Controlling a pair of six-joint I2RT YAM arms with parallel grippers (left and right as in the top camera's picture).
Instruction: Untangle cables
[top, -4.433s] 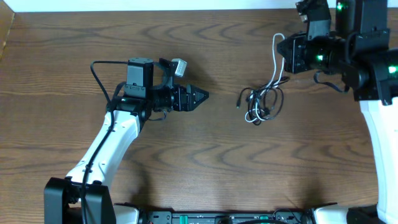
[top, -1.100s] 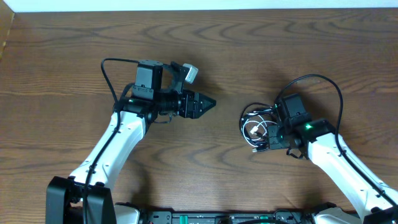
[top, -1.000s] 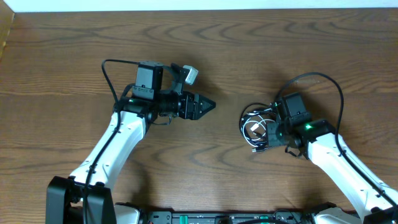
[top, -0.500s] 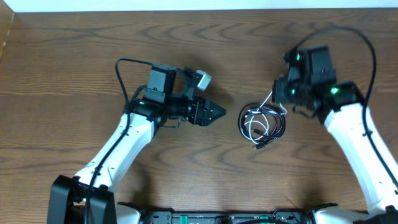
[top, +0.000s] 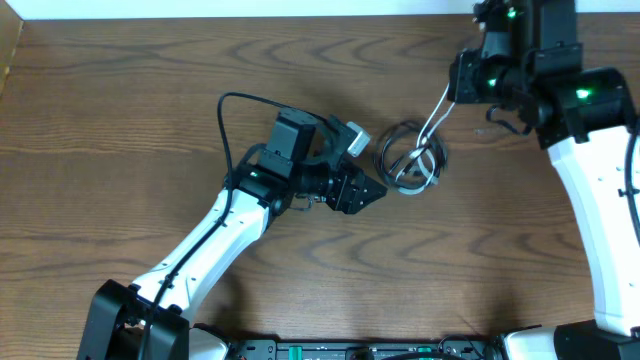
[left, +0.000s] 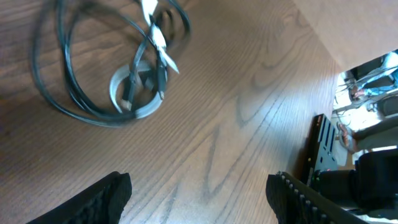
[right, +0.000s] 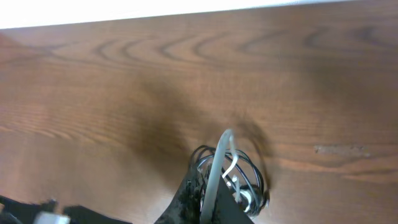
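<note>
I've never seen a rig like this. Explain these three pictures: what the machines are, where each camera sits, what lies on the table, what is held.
The machines are two white-and-black robot arms, the left arm and the right arm, each ending in a two-finger gripper, at a brown wooden table. The wide picture looks straight down from above. The other two come from a camera on each wrist, so each shows its own fingers at the bottom edge. Over the table hangs a small tangle of thin black and white cords. The right gripper is shut on a white cord that runs taut from the tangle up to it. The left gripper is open, holds nothing, and sits close beside the tangle.
</note>
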